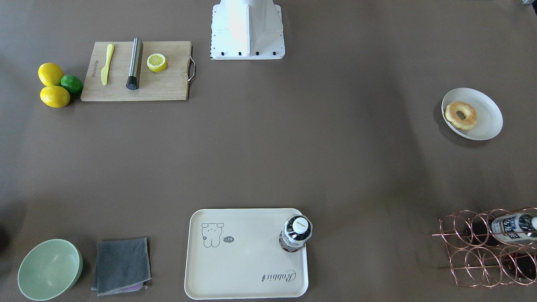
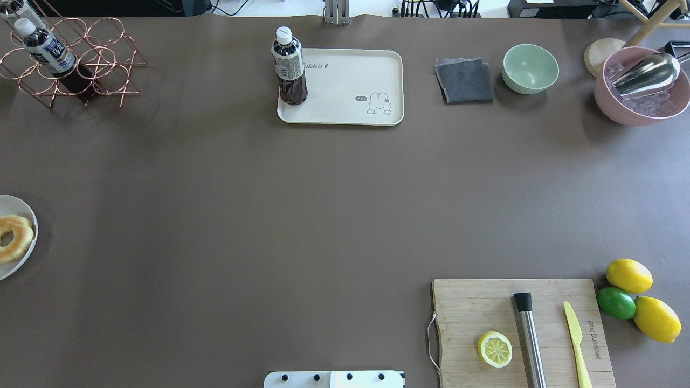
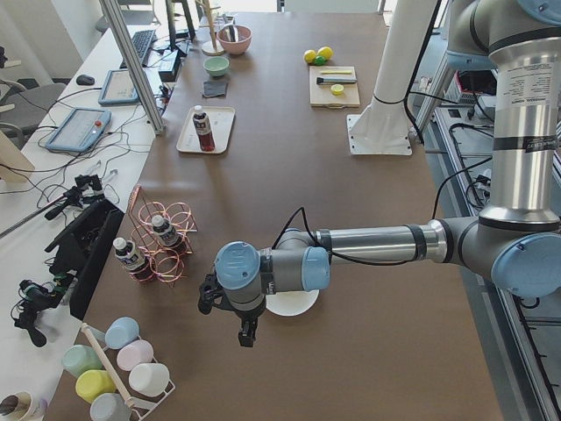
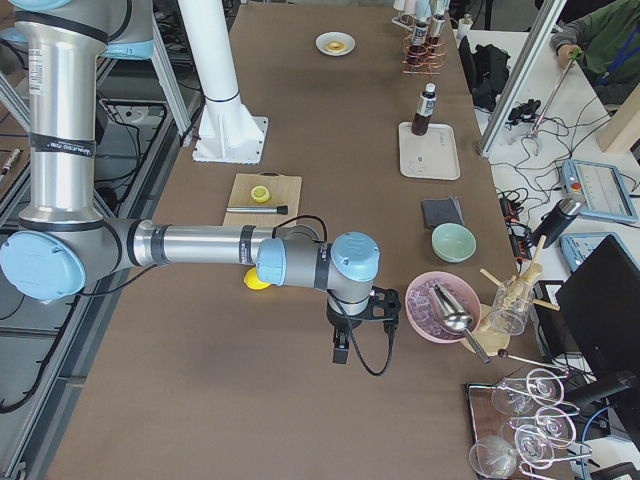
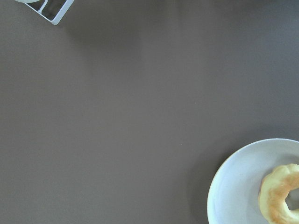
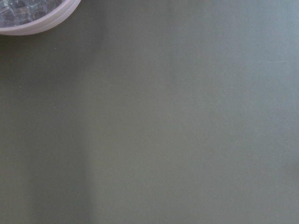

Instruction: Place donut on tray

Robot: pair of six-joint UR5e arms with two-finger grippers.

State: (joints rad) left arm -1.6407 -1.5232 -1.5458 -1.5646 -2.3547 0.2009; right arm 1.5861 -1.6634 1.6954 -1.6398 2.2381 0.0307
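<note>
The donut (image 1: 460,115) lies on a round white plate (image 1: 486,113) at the table's left end; it also shows in the overhead view (image 2: 12,238) and at the lower right of the left wrist view (image 5: 282,193). The cream tray (image 1: 251,260) with the rabbit drawing sits at the far middle edge (image 2: 350,81). My left gripper (image 3: 248,333) hangs above the table beside the plate, seen only in the exterior left view; I cannot tell if it is open. My right gripper (image 4: 342,350) hangs near the pink bowl, seen only in the exterior right view; I cannot tell if it is open or closed.
A dark drink bottle (image 2: 289,67) stands on the tray's corner. A copper wire rack (image 2: 70,59) with bottles, a grey cloth (image 2: 464,81), a green bowl (image 2: 530,68), a pink ice bowl (image 2: 641,89) and a cutting board (image 2: 520,331) with a lemon half, knife and lemons are around.
</note>
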